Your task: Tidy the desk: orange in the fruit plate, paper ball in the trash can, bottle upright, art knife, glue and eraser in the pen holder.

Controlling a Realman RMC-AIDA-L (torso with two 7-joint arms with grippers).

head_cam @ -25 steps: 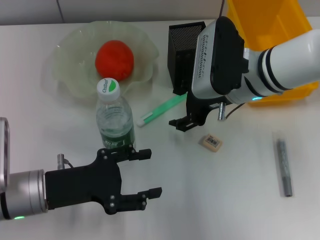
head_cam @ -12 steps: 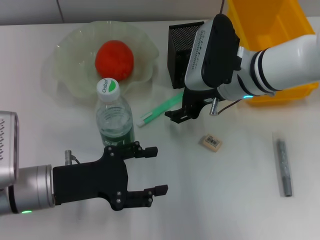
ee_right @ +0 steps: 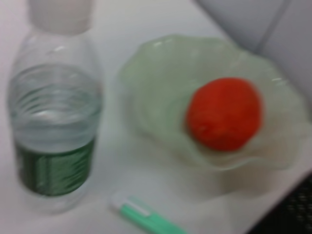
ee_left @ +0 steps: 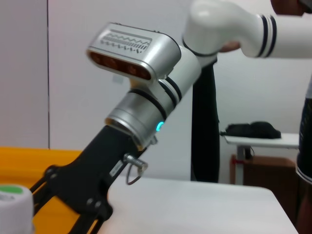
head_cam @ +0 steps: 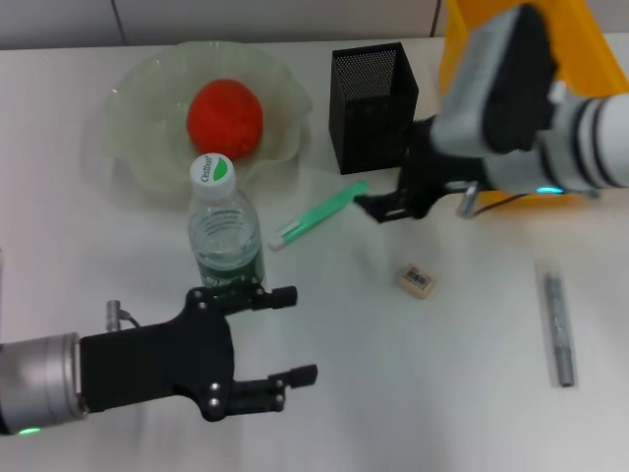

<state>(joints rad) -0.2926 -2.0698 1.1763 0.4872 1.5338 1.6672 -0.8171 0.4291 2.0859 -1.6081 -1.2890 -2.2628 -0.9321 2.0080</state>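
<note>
The orange sits in the plate and the bottle stands up

The orange (head_cam: 225,118) lies in the green fruit plate (head_cam: 133,138), and the bottle (head_cam: 226,231) stands upright just in front of it on the white desk (head_cam: 413,393). The art knife (head_cam: 316,215) lies flat between the bottle and the black pen holder (head_cam: 371,93). The eraser (head_cam: 417,280) and the glue (head_cam: 558,329) lie on the desk, well apart. The right claw (head_cam: 383,208) hangs by the knife's end; it is open. The left claw (head_cam: 285,334) is open, empty, near the bottle. The yellow trash can (head_cam: 472,29) is behind
</note>
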